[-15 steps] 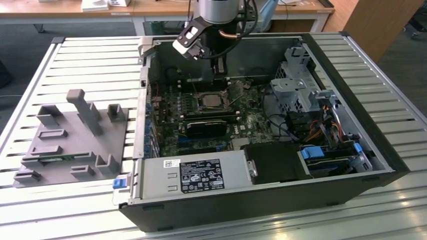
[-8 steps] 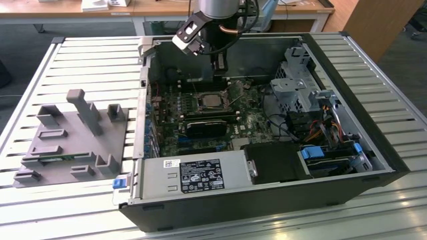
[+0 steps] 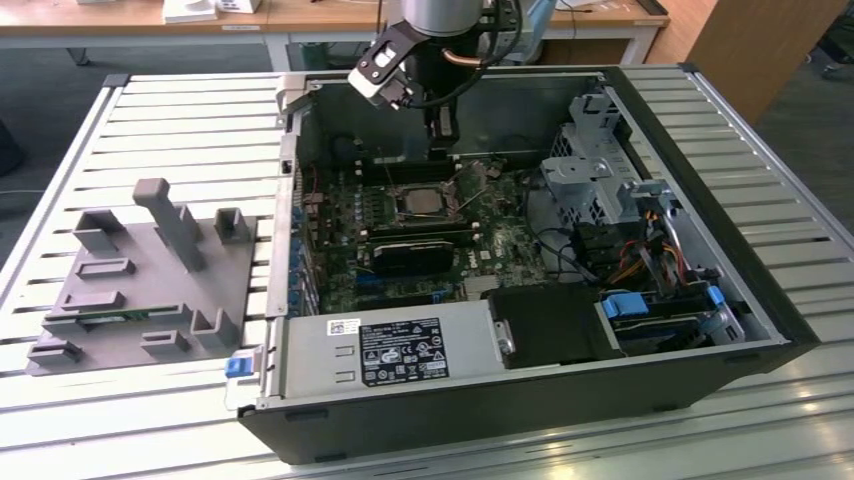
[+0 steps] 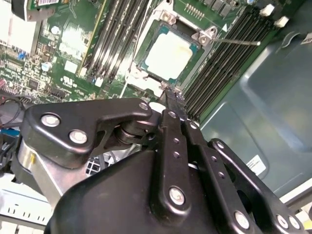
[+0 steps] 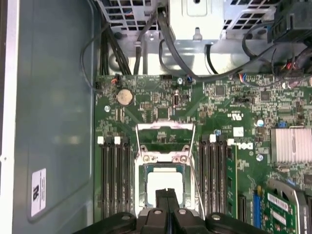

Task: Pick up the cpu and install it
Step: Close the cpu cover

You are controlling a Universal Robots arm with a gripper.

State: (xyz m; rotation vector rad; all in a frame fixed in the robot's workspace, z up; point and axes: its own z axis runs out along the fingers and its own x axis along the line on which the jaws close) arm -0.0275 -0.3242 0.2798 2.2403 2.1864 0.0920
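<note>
Claw [image 3: 441, 135], closed tight and empty, upper centre of the exterior view, above the seated cpu [image 3: 424, 203]; any contact should probably stay light and square.

An open computer case [image 3: 747, 335] is set on the slatted table [image 3: 187, 120], with a moulded holder [image 3: 147, 270] laid beside it toward the table's edge at the exterior view's left. Inside the case, the cpu [image 3: 424, 203] is seated in the socket [image 5: 142, 160] on the motherboard [image 3: 334, 250], between memory slots [image 5: 114, 180]. The gripper [image 3: 441, 140] is hung just above it.
</note>
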